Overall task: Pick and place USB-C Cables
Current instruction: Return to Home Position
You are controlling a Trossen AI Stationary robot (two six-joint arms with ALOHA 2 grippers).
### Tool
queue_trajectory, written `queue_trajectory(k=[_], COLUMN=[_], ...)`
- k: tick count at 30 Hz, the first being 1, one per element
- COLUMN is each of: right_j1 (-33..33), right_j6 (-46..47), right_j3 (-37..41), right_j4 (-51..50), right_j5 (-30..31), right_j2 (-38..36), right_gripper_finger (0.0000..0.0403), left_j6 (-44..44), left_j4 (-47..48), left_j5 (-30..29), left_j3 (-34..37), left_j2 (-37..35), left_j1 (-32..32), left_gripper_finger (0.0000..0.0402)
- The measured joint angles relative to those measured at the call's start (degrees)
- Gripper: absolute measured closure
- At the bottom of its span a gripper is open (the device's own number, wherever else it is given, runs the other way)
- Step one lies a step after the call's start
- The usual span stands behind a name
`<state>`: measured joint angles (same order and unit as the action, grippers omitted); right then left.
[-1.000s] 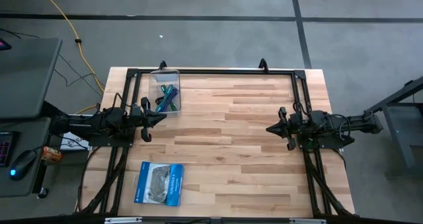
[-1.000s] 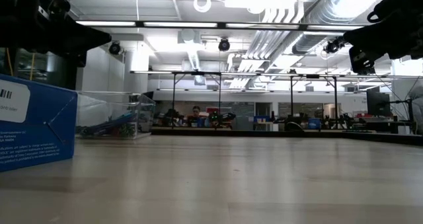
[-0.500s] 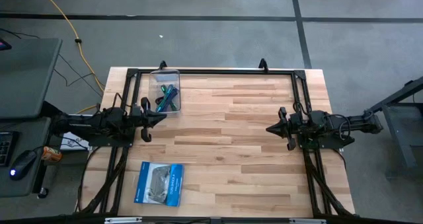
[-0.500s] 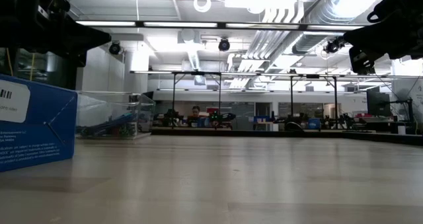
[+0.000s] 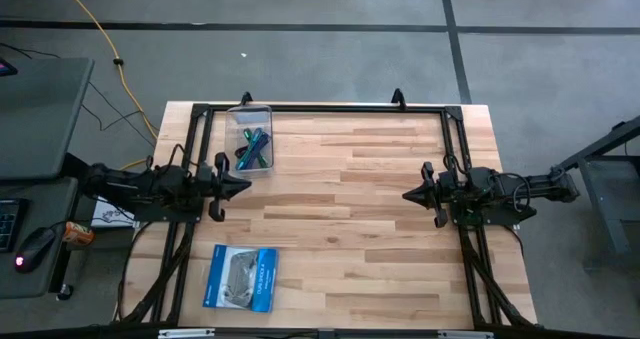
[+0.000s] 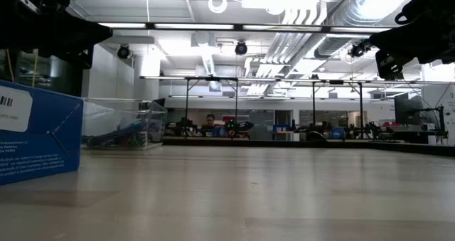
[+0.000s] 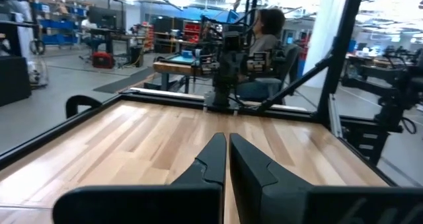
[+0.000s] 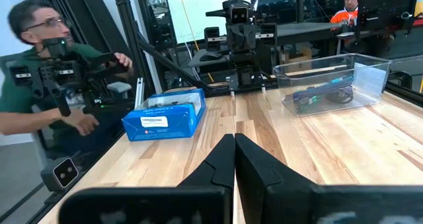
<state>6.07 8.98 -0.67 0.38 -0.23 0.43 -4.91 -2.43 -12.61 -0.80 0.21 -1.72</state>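
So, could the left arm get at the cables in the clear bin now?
Probably yes. The left gripper, shut, hangs close by the clear bin, nothing stands between them, and the bin's top looks open. It would have to open and come in from above to take the USB-C cables.

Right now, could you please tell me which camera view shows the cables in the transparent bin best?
The right wrist view: the cables show large through the transparent bin. The high view shows them small from above; the low view, dim and distant; the left wrist view, not at all.
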Motion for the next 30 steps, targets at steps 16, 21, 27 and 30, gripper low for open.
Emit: queue_trajectory(k=[16,21,27,30], right_j1=[0.01,0.01,0.00,0.01], right_j6=[0.00,-0.01,0.00,-0.01], right_j3=[0.00,0.00,0.00,0.00], right_j4=[-0.02,0.00,-0.01,-0.02], right_j5=[0.00,0.00,-0.01,0.00], right_j2=[0.00,0.00,0.00,0.00], right_gripper_finger=[0.0402,0.0402,0.0402,0.0402], left_j6=[0.00,0.00,0.00,0.00], left_j4=[0.04,0.04,0.04,0.04], left_j5=[0.01,0.01,0.01,0.01], left_j3=[0.02,0.02,0.02,0.04], left_j2=[0.50,0.50,0.50,0.50], left_j1=[-1.07,-1.07,-1.07,-1.07], left_gripper_finger=[0.0401,0.0401,0.0401,0.0401])
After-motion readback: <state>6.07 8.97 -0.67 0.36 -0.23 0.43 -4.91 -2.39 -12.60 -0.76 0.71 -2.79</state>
